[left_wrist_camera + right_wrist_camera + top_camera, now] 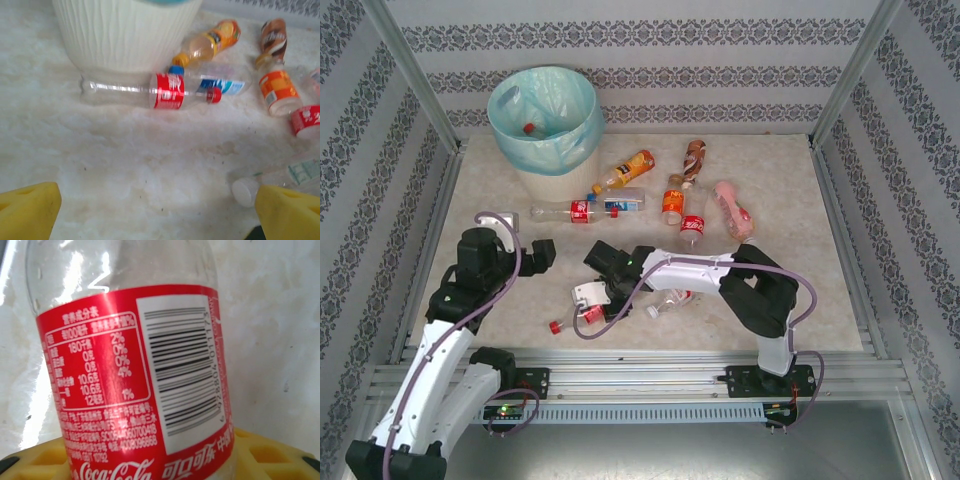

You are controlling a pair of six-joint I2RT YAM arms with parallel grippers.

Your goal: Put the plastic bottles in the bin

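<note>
The cream bin (545, 120) with its teal liner stands at the back left, a red-capped bottle (528, 128) inside it. Several plastic bottles lie in front of it: a long clear red-labelled one (570, 211) (167, 91), an orange one (625, 170) (210, 42), a brown one (695, 160) and a pink one (733, 208). My right gripper (595, 297) (150, 460) is closing on a clear red-labelled cola bottle (130, 365) (572, 320) lying near the front edge, with a yellow pad on each side. My left gripper (535, 255) (160, 215) hovers open over bare table.
A white-capped clear bottle (250, 190) (670, 303) lies beside the right arm. An orange-labelled bottle (276, 90) and another red-labelled one (692, 228) rest mid-table. Patterned walls and metal posts enclose the table (790, 290).
</note>
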